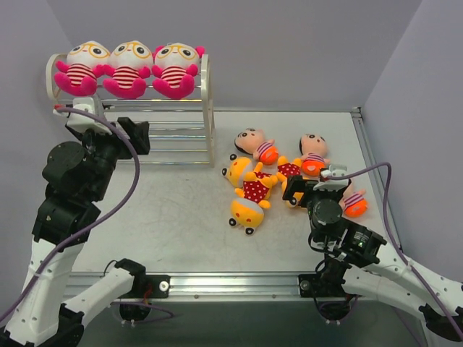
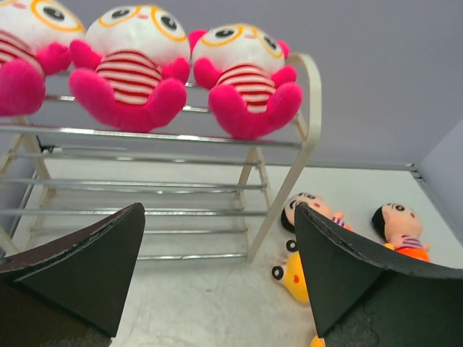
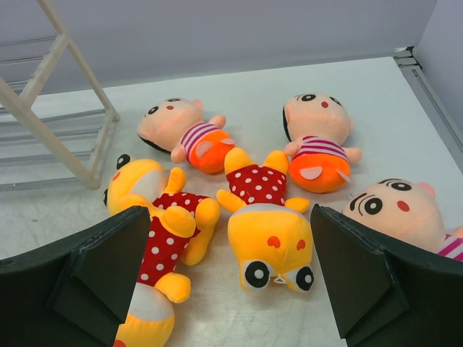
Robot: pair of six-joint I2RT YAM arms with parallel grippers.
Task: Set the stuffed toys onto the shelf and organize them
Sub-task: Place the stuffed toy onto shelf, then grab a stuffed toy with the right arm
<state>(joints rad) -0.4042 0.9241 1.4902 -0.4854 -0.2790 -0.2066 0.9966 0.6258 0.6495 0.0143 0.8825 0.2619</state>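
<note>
Three pink toys (image 1: 88,69) (image 1: 130,69) (image 1: 176,70) sit in a row on the top tier of the white shelf (image 1: 210,108). They also show in the left wrist view (image 2: 134,69). Three yellow toys (image 1: 239,172) (image 1: 248,212) (image 1: 289,172) and three peach-faced toys (image 1: 255,143) (image 1: 312,153) (image 1: 355,202) lie on the table to the right of the shelf. My left gripper (image 1: 134,135) (image 2: 217,210) is open and empty in front of the shelf's lower tiers. My right gripper (image 1: 299,189) (image 3: 230,210) is open above a yellow toy (image 3: 271,231) that lies face up.
The shelf's two lower tiers (image 2: 145,185) hold nothing. The table's metal rail (image 1: 360,137) runs along the right side, with grey walls behind and to the right. Two yellow toys (image 3: 155,217) overlap left of the right gripper; a peach-faced toy (image 3: 401,210) lies by its right finger.
</note>
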